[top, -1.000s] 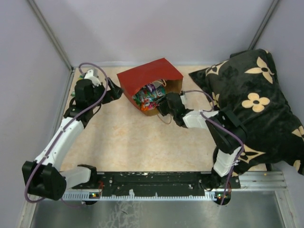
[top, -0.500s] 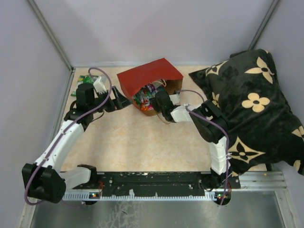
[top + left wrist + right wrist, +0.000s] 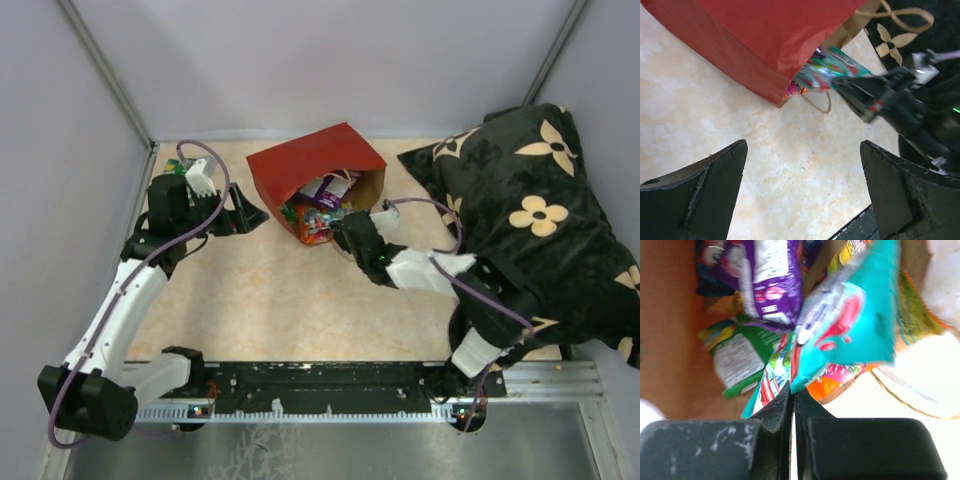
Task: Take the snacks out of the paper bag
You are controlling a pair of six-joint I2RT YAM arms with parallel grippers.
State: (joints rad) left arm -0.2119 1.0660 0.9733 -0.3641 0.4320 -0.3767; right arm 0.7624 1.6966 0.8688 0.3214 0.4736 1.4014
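Observation:
The paper bag (image 3: 315, 165) lies on its side, red outside up, mouth toward the near right. Snacks (image 3: 316, 212) spill from its mouth. My right gripper (image 3: 345, 228) sits at that mouth, shut on the corner of a teal snack packet (image 3: 850, 315). Behind it inside the bag are a purple packet (image 3: 772, 275), a green packet (image 3: 732, 357) and an orange one (image 3: 832, 386). My left gripper (image 3: 250, 215) hangs open just left of the bag, nothing between its fingers. In the left wrist view the bag (image 3: 755, 40) and snacks (image 3: 827, 70) lie ahead.
A black pillow with cream flowers (image 3: 530, 220) fills the right side, close behind the right arm. The bag's string handle (image 3: 822, 102) loops onto the table. Something small and green (image 3: 176, 168) lies at the far left corner. Walls enclose the table.
The right gripper went from partly open to shut on the teal packet at the bag's mouth and drew back slightly. The left arm shifted a little toward the near edge.

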